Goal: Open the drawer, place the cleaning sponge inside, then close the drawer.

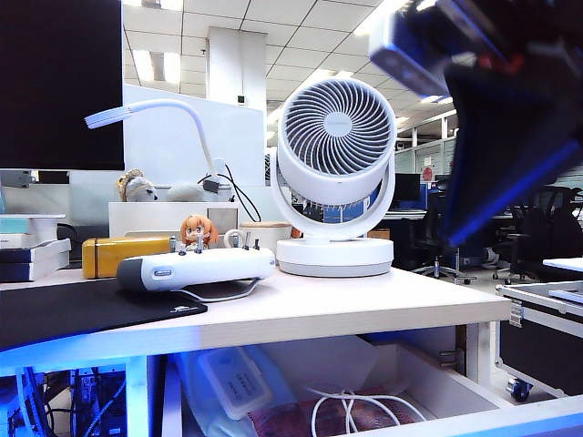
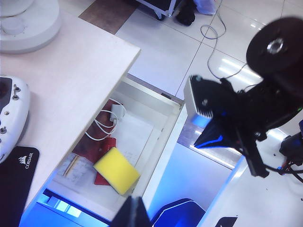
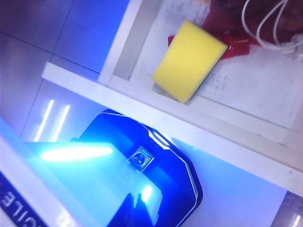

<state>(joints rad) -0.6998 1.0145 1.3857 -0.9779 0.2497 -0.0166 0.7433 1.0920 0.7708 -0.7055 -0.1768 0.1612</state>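
The drawer (image 2: 163, 139) stands pulled out from under the desk, and its front panel (image 1: 510, 423) glows blue. The cleaning sponge (image 2: 116, 170), a yellow block, lies inside it on papers and a red pouch; the right wrist view also shows the cleaning sponge (image 3: 189, 61) behind the drawer front (image 3: 189, 135). My left gripper (image 2: 134, 198) is shut and empty, hovering above the drawer's front edge near the sponge. My right gripper (image 3: 134, 196) is shut and empty, out in front of the drawer over a blue-lit base. The right arm (image 1: 492, 109) looms blurred at the upper right of the exterior view.
On the desk stand a white fan (image 1: 335, 182), a white handheld controller (image 1: 196, 269), a small figurine (image 1: 196, 232), a golden-yellow case (image 1: 123, 255) and a black mat (image 1: 82, 314). A white cable (image 2: 106, 125) and a red pouch (image 2: 102, 146) lie in the drawer.
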